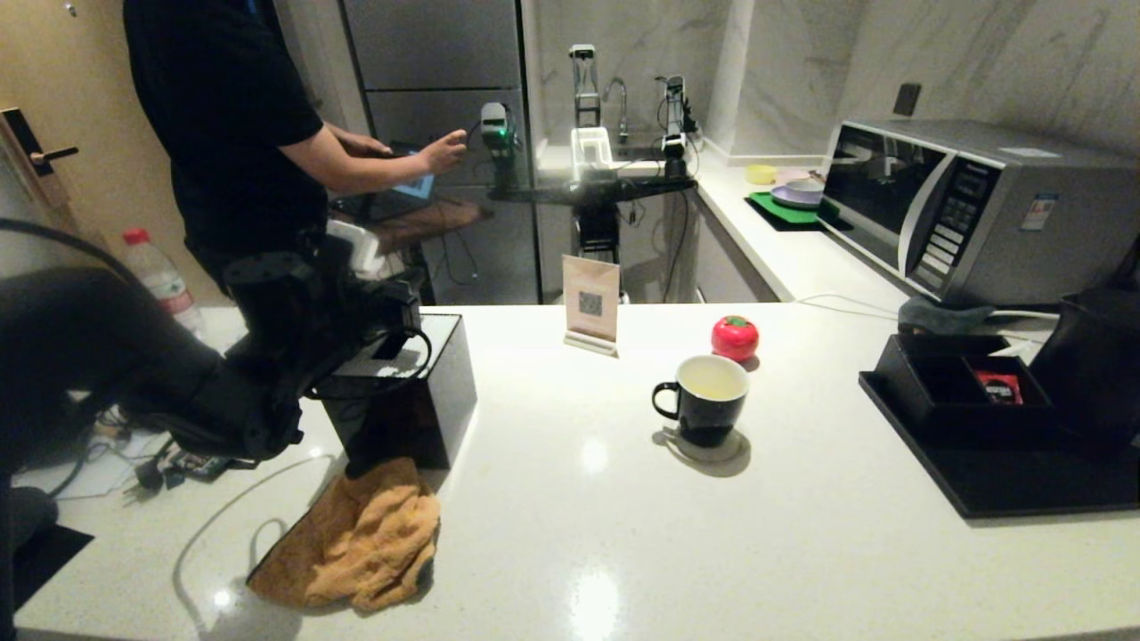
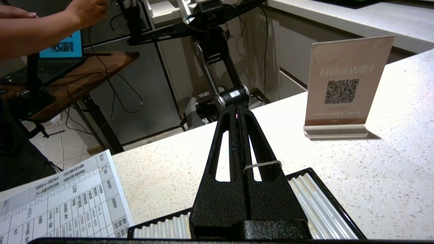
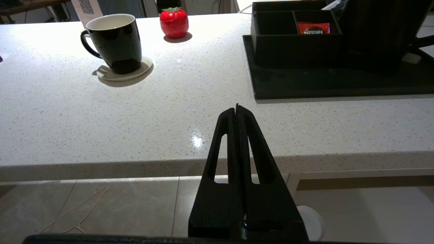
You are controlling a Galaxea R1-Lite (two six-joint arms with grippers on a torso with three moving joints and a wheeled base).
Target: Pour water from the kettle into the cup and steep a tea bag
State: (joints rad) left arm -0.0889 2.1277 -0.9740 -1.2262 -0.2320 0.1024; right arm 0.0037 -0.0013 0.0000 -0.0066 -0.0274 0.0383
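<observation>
I see a white speckled counter [image 1: 570, 534] that fills the lower frame, with marble walls behind it. The cup [image 1: 704, 398] stands at centre on a coaster, pale water [image 1: 712, 377] inside. The kettle [image 1: 1091, 365] is at the right edge on a black tray [image 1: 1006, 485]. A microwave [image 1: 971, 209] is upper right, a person [image 1: 232, 125] upper left. The left gripper [image 2: 237, 113], fingers pressed together and empty, is over a black box [image 1: 401, 392] at left. The right gripper [image 3: 237, 108] is also pressed together, before the counter edge.

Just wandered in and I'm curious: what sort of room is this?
Most likely a kitchen or pantry corner, used for testing. A microwave stands on the white counter, a faucet sits at the back, and a cup waits by the kettle.
</observation>
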